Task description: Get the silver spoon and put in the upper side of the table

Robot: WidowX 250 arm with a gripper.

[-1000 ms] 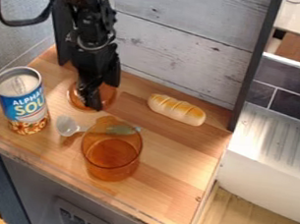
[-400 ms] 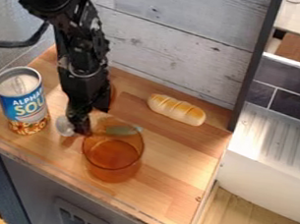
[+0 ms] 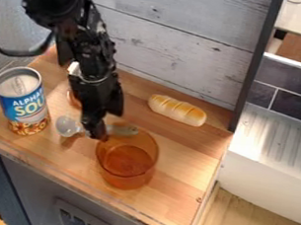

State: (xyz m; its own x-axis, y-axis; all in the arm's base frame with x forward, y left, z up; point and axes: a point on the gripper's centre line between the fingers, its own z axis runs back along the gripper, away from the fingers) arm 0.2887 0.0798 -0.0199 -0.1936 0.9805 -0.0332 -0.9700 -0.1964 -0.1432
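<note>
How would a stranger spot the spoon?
On the wooden counter, find the blue-labelled can and the front orange cup. Beside the can lies the spoon, its handle toward the cup. Unlike those upright neighbours, it is flat, with a silvery bowl.

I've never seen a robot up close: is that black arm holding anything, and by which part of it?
That cannot be told: the black gripper overlaps the middle of the silver spoon with the greenish handle, hiding any hold.
</note>
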